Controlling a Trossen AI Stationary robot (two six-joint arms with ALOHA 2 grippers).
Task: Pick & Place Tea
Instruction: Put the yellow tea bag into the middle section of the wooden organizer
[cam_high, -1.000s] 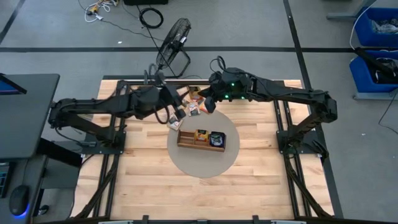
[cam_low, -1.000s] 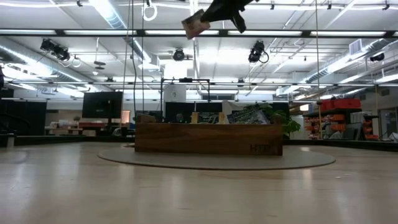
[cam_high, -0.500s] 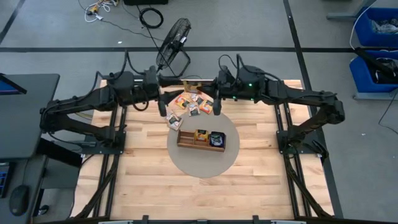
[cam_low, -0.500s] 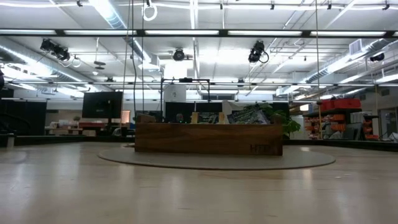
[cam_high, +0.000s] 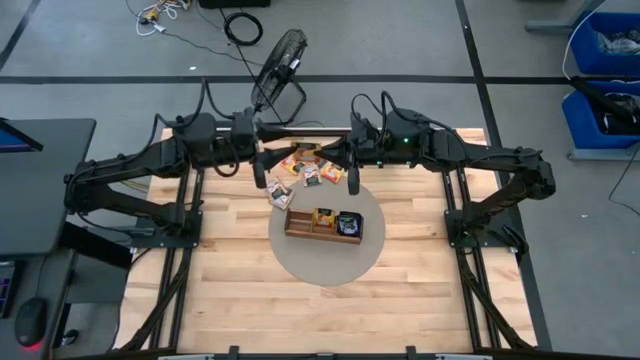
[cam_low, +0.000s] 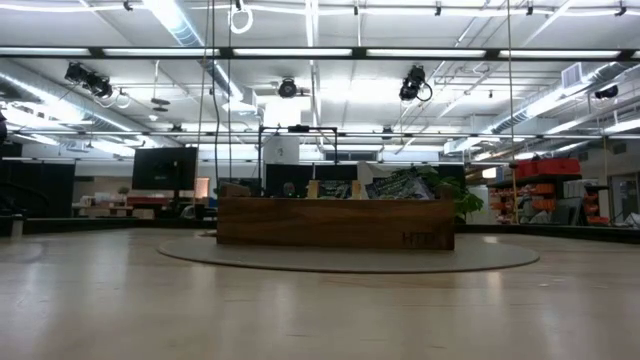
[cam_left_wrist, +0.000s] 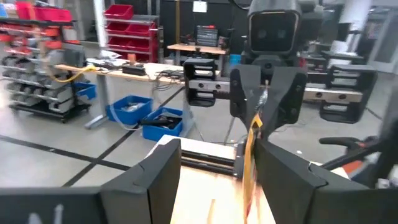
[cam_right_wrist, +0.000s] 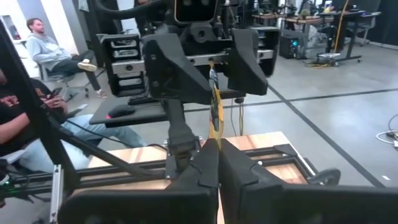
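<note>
Several small flat tea packets (cam_high: 305, 165) in orange, red and dark colours lie on the wood near the table's far edge. One more packet (cam_high: 279, 195) lies beside the round mat. The wooden tray (cam_high: 300, 226) stands on the mat and holds a yellow packet (cam_high: 324, 216) and a dark blue one (cam_high: 348, 223). My right gripper (cam_right_wrist: 217, 144) hangs high over the far right of the pile, shut on an orange-yellow packet (cam_right_wrist: 215, 112) seen edge-on. My left gripper (cam_left_wrist: 217, 155) is open, raised over the pile's left side and facing the right gripper (cam_left_wrist: 256, 115). My right gripper pinches the orange-yellow packet between its two fingers by one edge (cam_left_wrist: 255, 122). The fingers come roughly level from the table's right. The packet stands on edge, sticks out past the fingertips (cam_right_wrist: 205, 152) and is lifted clear of the table.
The grey round mat (cam_high: 300, 262) lies mid-table under the tray (cam_low: 335, 222), which is all the low view shows of the task. A black fan (cam_high: 278, 62) stands just beyond the far edge. People sit in the room behind (cam_right_wrist: 59, 59). Bare wood fills the near half.
My left arm has risen, turning level. My right gripper has carried its packet upward, out of the low view, and turned level toward the left arm. Both have kept almost still for the last half second.
</note>
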